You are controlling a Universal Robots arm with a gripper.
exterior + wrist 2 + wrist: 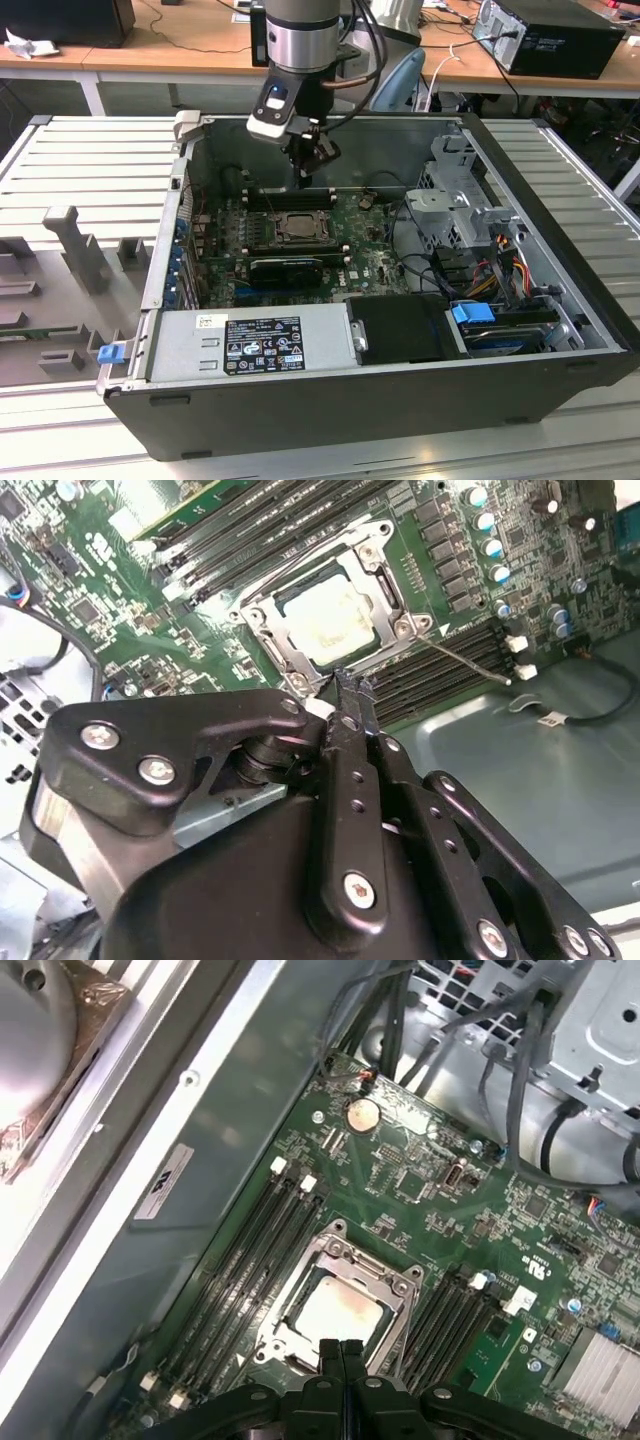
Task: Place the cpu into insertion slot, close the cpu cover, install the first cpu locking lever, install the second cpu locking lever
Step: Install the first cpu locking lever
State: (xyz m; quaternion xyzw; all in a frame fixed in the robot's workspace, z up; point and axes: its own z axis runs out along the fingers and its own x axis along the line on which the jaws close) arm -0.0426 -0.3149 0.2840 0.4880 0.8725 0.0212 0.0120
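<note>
Silver cpu point(335, 1310) sits under the cpu cover point(398, 1295); my clenched, empty claw point(341, 1352) should press the locking lever point(465, 658) squarely, I judge.

Bright, even room light; glare whitens the cpu point(335, 620) in the second wrist view; around the cpu, the case point(350, 400) interior lies softly shaded in the exterior view.

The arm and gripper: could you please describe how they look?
The arm is a silver-grey and black cylinder, carrying a pale module with a black face and looping black cables. The gripper is matte black, built of linked plates with silver screws.
</note>
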